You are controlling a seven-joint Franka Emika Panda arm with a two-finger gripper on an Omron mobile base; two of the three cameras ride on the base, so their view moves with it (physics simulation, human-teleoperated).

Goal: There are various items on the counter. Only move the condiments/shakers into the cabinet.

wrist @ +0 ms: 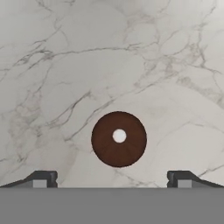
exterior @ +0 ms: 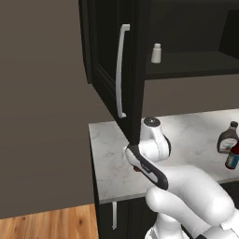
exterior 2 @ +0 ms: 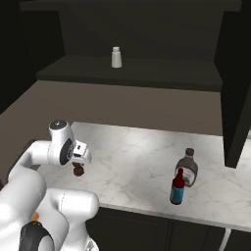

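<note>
Black and standing open, the wall cabinet (exterior: pixel 112 70) hangs above the desk (exterior 2: pixel 132 162), and the whitish shaker (exterior 2: pixel 116 57) already stands on its shelf, well above and behind the red-brown shaker that serves as the landmark here. The white marble desk carries the rest: the dark brown bottle (exterior 2: pixel 187 168) and the teal-and-red object (exterior 2: pixel 177 187) stand close together, well apart from the red-brown shaker (wrist: pixel 118 139) on its left in the right base view.

The claw (wrist: pixel 111 179) hangs directly over that shaker, pointing straight down. In the hand view its round top with the pale centre dot sits between the two fingertips (wrist: pixel 43 178) and slightly ahead of their line, so the shaker's long axis is upright and runs along the claw's own approach line. The jaws are spread wide, grip nothing, and leave room on each side of the shaker.

The coming move looks like a plain descent, with perhaps a small nudge forward to centre the shaker before closing.
</note>
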